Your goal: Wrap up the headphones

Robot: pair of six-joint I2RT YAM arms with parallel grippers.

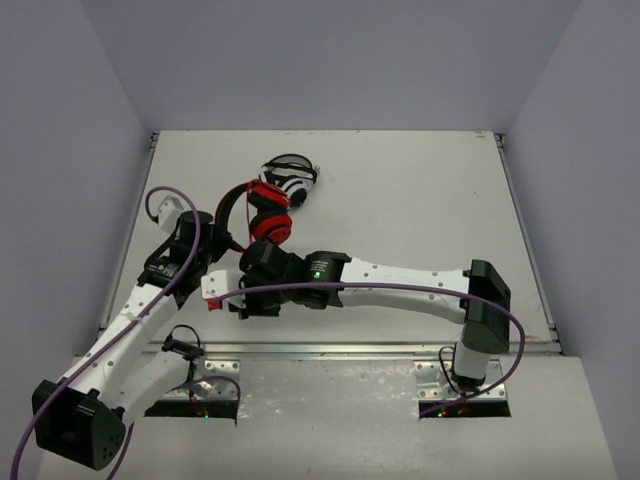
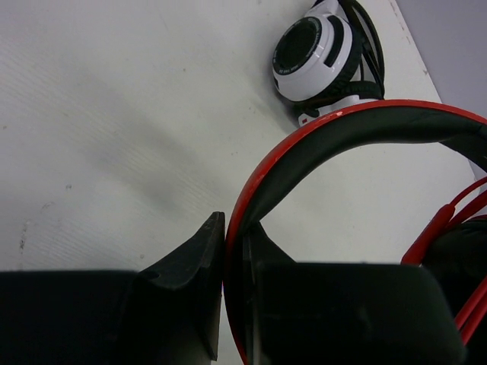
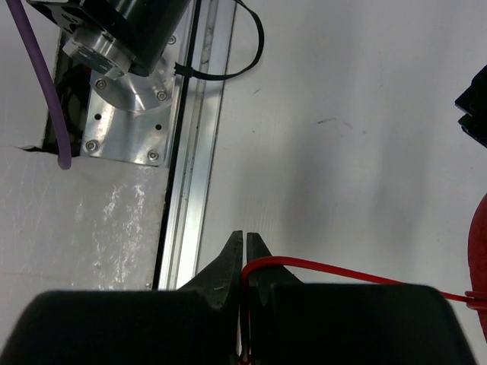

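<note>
Above the table [image 1: 400, 190], red-and-black headphones [image 1: 268, 216], left pincer [image 2: 234, 232] clamping headband [image 2: 342, 129], right pincer [image 3: 244, 245] pinching red cord [image 3: 319, 265]

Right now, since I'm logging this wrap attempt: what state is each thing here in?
left gripper: shut on the headband.
right gripper: shut on the cord.
red headphones: held by the headband.
cord: pinched, trailing toward the headphones.
white-and-black headphones: lying free, ungripped.
</note>
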